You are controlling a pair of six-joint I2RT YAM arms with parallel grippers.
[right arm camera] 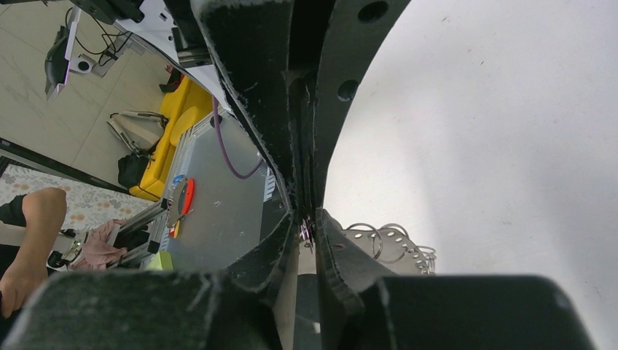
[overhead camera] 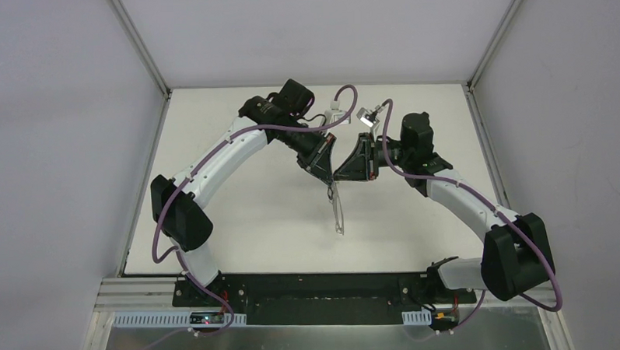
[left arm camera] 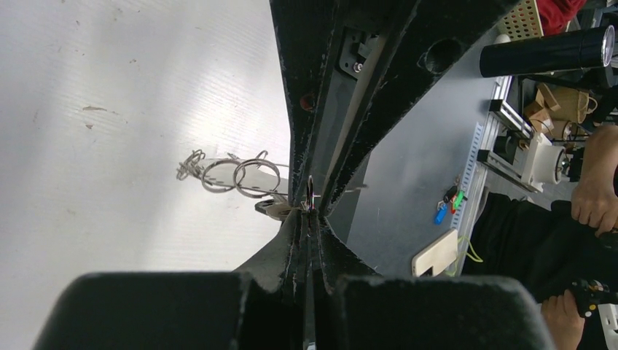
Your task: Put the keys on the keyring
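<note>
Left claw [left arm camera: 310,213] shut beside keyring [overhead camera: 337,213] | right claw [right arm camera: 306,220] narrow, hold unclear | keyring likely light, springy, slippery: pinch rim

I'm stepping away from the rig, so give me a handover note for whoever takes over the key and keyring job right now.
Left gripper: shut, pinching the keyring, which hangs from its tips.
Right gripper: tip to tip with the left, jaws nearly together; whether it holds anything is unclear.
Key: not clearly visible, possibly hidden where the fingertips meet.
Done: keyring picked up and presented.
Left: thread the key on, check it, then release.
</note>
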